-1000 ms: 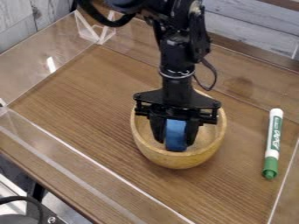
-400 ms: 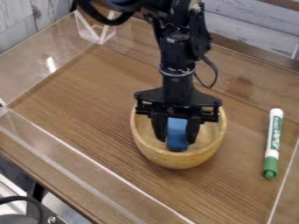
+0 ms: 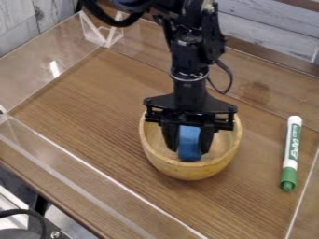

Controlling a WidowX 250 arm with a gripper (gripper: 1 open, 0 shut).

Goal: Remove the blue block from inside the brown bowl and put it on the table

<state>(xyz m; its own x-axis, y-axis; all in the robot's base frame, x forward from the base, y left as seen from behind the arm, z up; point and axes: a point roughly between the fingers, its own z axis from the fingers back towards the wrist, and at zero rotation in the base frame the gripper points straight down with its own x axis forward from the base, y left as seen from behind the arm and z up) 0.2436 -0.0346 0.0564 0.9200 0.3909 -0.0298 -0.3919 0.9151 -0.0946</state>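
Currently, the blue block (image 3: 189, 144) sits inside the brown bowl (image 3: 171, 162), between the fingers of the black gripper (image 3: 188, 147), which pinches it. The bowl rests on the table (image 3: 90, 105).

And over on the right lies the marker (image 3: 292, 152), green at the near end with a white, green-lettered barrel, stretched out lengthwise toward the camera. Up at the top left, a clear bracket (image 3: 100, 30) stands at the corner, and beyond it there's grey, wood-like paneling (image 3: 35, 21). Down at the lower left, a black cable (image 3: 28, 214) curves in.
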